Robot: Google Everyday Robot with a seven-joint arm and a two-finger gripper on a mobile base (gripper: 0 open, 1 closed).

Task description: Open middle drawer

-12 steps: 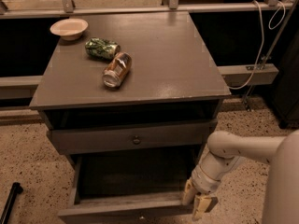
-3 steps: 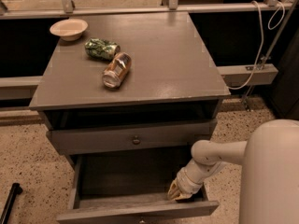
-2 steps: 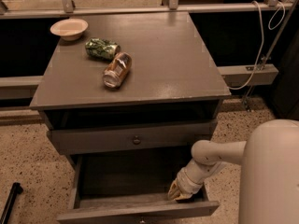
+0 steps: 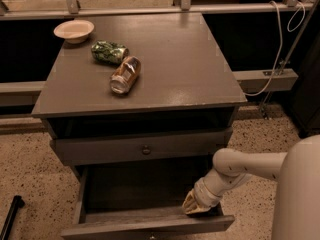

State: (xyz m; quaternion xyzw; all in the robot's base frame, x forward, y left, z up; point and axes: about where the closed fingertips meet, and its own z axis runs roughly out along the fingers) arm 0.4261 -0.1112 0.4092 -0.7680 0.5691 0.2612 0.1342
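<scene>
Pincer: pale and rounded, down in the drawer's front right corner; shut, hold cannot be told.
Middle drawer: flat grey wood, pulled out, boxed around the pincer.
Can: dented metal cylinder, far up-left.

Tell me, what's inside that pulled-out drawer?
Only the robot's gripper, at the front right corner of the open drawer. The visible floor looks bare; the back is hidden under the closed drawer above.
</scene>
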